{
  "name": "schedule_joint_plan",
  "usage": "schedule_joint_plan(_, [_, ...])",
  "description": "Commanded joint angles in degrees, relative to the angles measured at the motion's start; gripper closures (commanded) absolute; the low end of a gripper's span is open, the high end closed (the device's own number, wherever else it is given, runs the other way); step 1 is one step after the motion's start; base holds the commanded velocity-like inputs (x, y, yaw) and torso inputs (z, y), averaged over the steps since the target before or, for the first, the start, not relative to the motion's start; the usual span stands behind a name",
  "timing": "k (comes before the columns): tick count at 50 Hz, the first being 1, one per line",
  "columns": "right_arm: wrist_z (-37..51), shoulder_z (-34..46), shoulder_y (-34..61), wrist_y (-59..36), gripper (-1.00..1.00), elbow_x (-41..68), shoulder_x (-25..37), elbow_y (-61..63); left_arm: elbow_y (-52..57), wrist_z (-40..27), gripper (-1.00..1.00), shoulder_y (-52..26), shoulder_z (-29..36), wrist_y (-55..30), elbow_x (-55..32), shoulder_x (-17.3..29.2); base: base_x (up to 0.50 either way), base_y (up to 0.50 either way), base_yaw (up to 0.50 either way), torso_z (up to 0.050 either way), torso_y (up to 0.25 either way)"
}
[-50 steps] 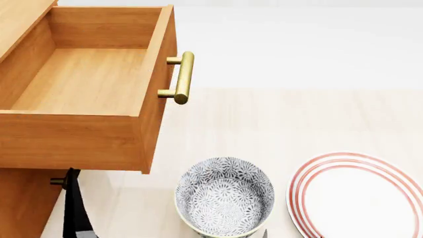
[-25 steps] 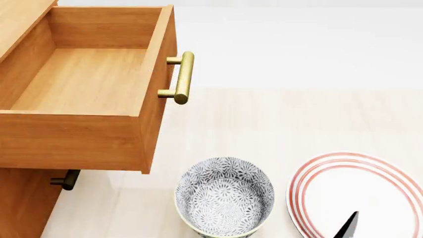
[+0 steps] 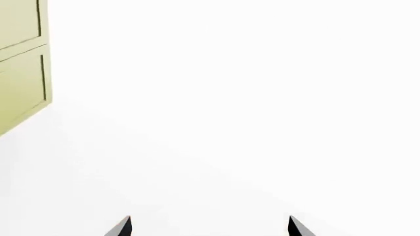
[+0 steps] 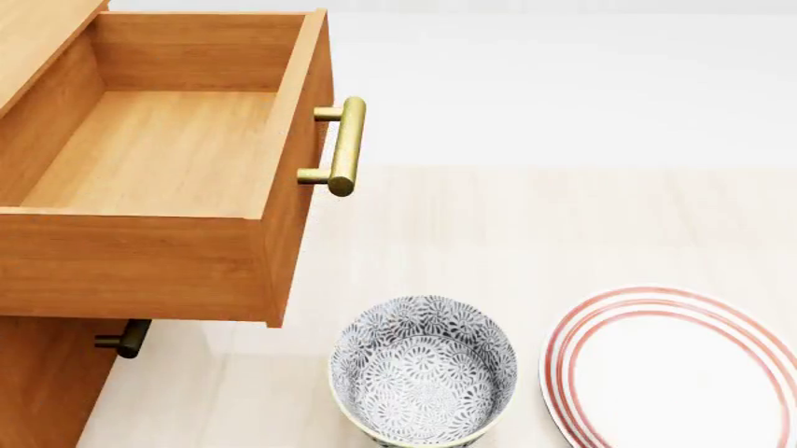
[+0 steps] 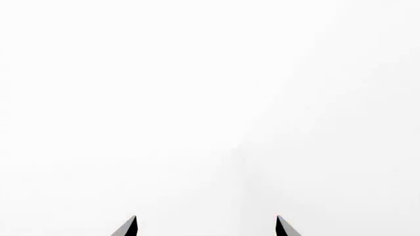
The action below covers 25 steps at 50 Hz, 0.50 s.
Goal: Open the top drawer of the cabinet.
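Off the cabinet (image 4: 37,373), left gripper (image 3: 206,227) wide open, empty.

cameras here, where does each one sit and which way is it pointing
Head view: on the robot's head, facing down at the open top drawer, bowl and plate; no arm shows.
Left wrist view: near the left pincer, facing blank white with a cabinet corner; two fingertips show.
Right wrist view: near the right pincer, facing blank white; fingertips show.
Shared: head and left wrist views both catch the cabinet.

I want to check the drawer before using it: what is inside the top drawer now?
The top drawer stands pulled out and shows only its bare wooden floor. Nothing lies in it; the strip beside its near wall is hidden.
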<state>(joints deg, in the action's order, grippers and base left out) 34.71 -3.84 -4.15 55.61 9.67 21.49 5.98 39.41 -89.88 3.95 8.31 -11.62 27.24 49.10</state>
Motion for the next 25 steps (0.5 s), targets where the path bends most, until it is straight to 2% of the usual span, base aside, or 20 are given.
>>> schedule_joint_plan(1, [0.58,-11.73,1.69,2.72,-1.00,-4.11,0.40,5.73,1.84,2.10,-1.00,4.20,-14.72,0.24,4.10,-2.47,0.00,0.00,0.00,0.000,0.000])
schedule_joint_plan(8, [1.20,-17.02,2.61,1.33,-1.00,-6.14,1.44,11.19,1.43,2.36,-1.00,5.12,-20.10,1.74,1.80,-3.32,0.00,0.00,0.00,0.000,0.000])
schedule_joint_plan(11, [1.49,-17.04,2.69,0.91,-1.00,-5.00,1.61,11.01,1.75,2.56,-1.00,5.48,-20.01,2.51,4.06,-3.61,0.00,0.00,0.00,0.000,0.000])
schedule_joint_plan(18, [2.14,-20.87,3.09,-0.67,-1.00,-5.78,2.10,13.52,2.38,2.89,-1.00,7.54,-24.41,5.43,4.75,-2.86,0.00,0.00,0.00,0.000,0.000])
schedule_joint_plan(23, [2.67,-23.33,3.84,-0.05,-1.00,-5.03,2.89,13.66,3.52,3.42,-1.00,8.19,-31.13,7.38,-1.53,-3.48,0.00,0.00,0.00,0.000,0.000])
schedule_joint_plan(25, [2.71,-23.80,4.18,0.33,-1.00,-4.92,3.14,13.56,4.32,4.74,-1.00,8.83,-35.77,7.50,-4.68,-3.41,0.00,0.00,0.00,0.000,0.000])
